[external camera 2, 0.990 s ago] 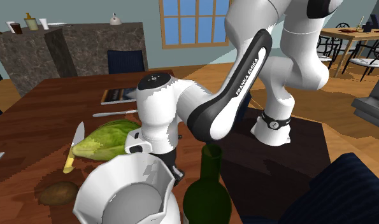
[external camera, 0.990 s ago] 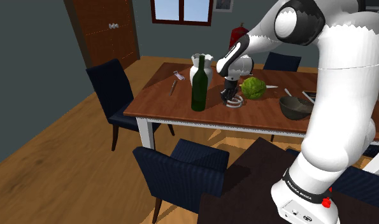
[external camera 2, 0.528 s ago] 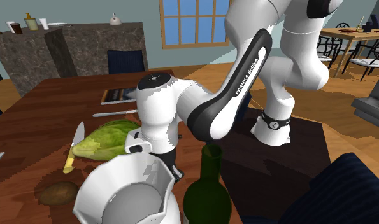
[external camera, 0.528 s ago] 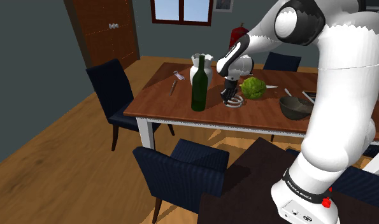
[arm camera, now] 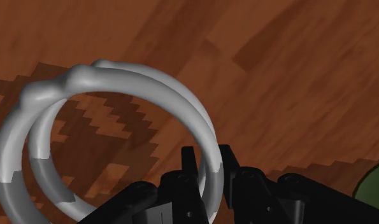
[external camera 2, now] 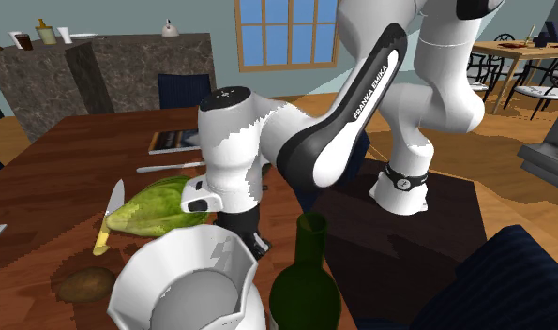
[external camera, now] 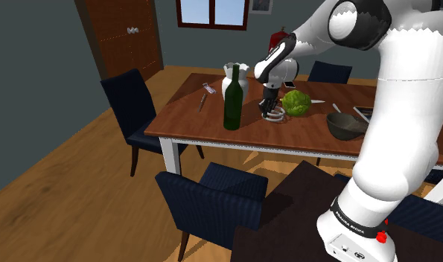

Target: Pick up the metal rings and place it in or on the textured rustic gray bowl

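Two joined grey metal rings [arm camera: 79,79] hang from my gripper [arm camera: 207,167], which is shut on their rim; their shadow lies on the brown wooden table below. In the shoulder view the gripper [external camera: 272,106] holds the rings [external camera: 277,115] just above the table [external camera: 197,119], between a dark green bottle and a green leafy vegetable. The dark grey bowl [external camera: 345,125] stands on the table toward the shoulder view's right, apart from the gripper. In the second exterior view the gripper [external camera 2: 254,242] is partly behind a white jug.
A green bottle [external camera: 231,100] and a white jug [external camera: 239,80] stand close to the gripper on the shoulder view's left, and the leafy vegetable [external camera: 295,103] on its right. A corkscrew [external camera: 205,93] lies further left. Dark blue chairs [external camera: 130,100] surround the table. A knife [external camera 2: 108,220] and a potato [external camera 2: 84,284] lie nearby.
The gripper has risen off the table with the rings in it and shifted slightly toward the shoulder view's right. The arm's forearm has lifted with it.
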You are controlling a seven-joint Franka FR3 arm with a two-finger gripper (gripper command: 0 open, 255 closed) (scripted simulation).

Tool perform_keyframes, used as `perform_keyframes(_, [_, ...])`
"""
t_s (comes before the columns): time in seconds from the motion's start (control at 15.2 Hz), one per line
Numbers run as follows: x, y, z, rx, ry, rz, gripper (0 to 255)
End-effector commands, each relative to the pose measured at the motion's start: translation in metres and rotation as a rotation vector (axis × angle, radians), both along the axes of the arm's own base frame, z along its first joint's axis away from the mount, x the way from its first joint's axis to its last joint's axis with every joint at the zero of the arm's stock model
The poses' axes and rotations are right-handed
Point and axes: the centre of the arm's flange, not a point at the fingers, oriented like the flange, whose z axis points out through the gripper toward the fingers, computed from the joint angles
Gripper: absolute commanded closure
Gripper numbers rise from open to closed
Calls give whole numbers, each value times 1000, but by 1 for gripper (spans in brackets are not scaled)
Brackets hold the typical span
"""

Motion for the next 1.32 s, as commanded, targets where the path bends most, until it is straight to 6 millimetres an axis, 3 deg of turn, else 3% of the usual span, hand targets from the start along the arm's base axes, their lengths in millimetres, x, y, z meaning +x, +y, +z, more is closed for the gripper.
perform_keyframes(0.0, [0, -1, 12, 0, 0, 0, 255])
perform_keyframes(1.25, [0, -1, 112, 0, 0, 0, 255])
